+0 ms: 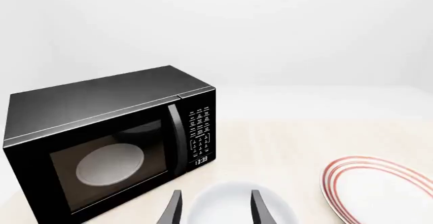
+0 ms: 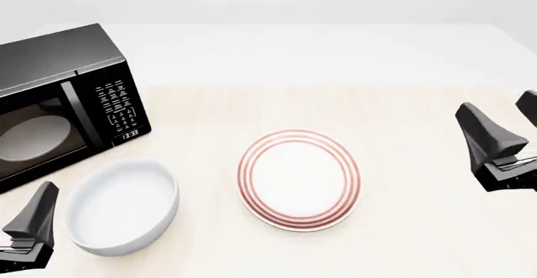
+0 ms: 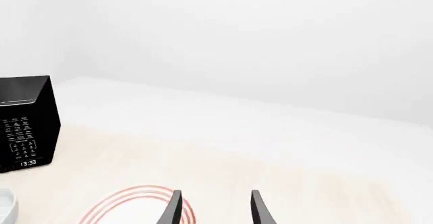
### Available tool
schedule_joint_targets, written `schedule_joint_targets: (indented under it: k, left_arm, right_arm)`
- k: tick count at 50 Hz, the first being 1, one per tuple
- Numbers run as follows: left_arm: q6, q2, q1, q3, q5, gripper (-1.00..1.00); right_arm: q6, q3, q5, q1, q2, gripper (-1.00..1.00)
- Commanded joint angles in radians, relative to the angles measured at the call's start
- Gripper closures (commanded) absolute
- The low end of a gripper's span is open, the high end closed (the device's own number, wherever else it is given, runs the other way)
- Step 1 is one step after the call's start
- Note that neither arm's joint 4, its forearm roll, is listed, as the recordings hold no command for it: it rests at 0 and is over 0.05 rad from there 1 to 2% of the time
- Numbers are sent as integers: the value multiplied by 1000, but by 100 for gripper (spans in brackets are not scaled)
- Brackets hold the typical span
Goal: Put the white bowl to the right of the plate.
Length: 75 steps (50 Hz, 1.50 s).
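- Plain glossy white deep round bowl (image 2: 122,206) sits on the pale wood-look tabletop (image 2: 403,227), near-left area, upright, nothing in it.
- Flat round white plate with three red rings at its rim (image 2: 300,179) lies near the table centre, right of the bowl, close but not touching.
- So the bowl is on the plate's left side; the tabletop to the plate's right is bare.
- Black boxy microwave oven (image 2: 59,102) stands at far left, door shut, clock reads 13:33; a pale oval turntable disc (image 1: 111,164) shows through the door glass. It is just behind the bowl, apart from it.
- Left gripper (image 1: 215,208): dark fingers apart, holding nothing. Front view shows it at the near-left edge, just left of the bowl. In the left wrist view the bowl appears between the fingertips, beyond them; contact cannot be told.
- Right gripper (image 3: 215,208): fingers apart, holding nothing, at the right edge of the table, well apart from the plate; the plate's red rim shows just past its fingertips in the right wrist view.
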Motion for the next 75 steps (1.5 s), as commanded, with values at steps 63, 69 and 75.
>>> schedule_joint_targets:
  k: [63,69,75]
  left_arm:
    - [0,0,0,0,0,-100]
    - [0,0,0,0,0,-100]
    - [0,0,0,0,0,-100]
  right_arm:
    - [49,-1330,463,504,1295,-100]
    - [57,-1401,504,508,1359,-100]
    - [80,-1467,538,525,1425,-100]
